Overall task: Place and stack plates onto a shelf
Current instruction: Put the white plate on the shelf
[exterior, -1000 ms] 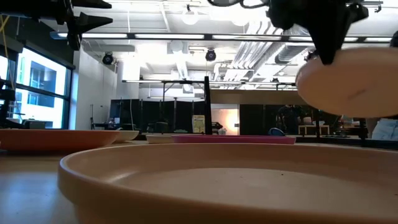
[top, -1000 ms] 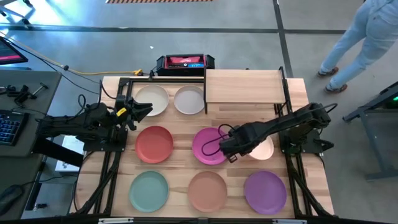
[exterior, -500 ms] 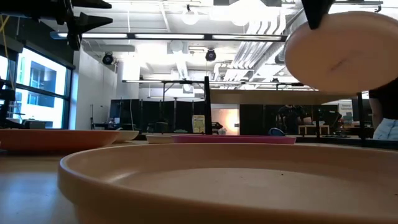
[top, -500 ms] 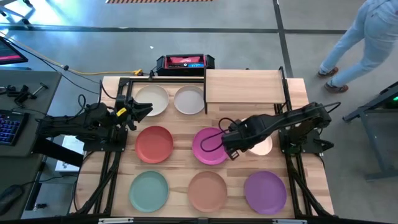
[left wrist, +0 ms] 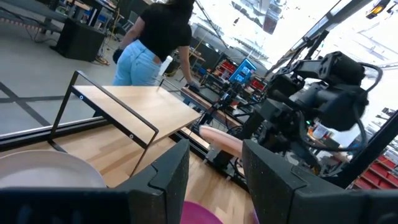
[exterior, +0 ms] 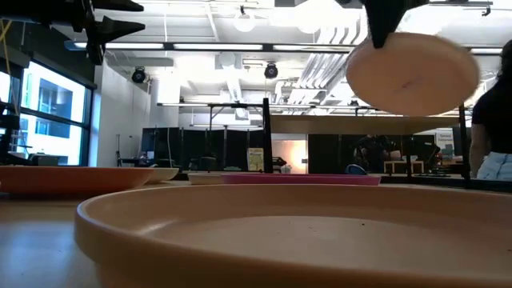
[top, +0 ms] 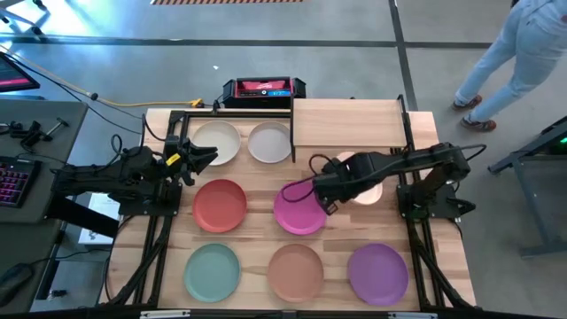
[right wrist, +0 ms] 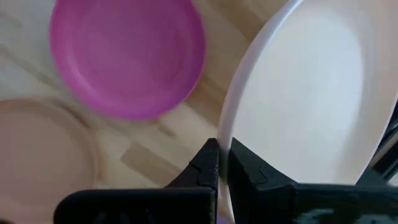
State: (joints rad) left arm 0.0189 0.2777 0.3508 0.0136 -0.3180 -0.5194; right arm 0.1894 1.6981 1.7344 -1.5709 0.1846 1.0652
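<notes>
Pale peach plate (top: 368,189) sits pinched at its rim by right gripper (top: 330,188) mid-frame; best kept level and clear of the shelf (top: 347,122) edge before release.

Grey concrete floor (top: 354,22), white ceiling (exterior: 240,60) with pipes and lamps, windows (exterior: 44,108) at the side.

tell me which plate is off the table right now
The pale peach plate: the right end effector is shut on its rim, holding it in the air near the shelf. The other seven plates lie flat on the tabletop.
</notes>
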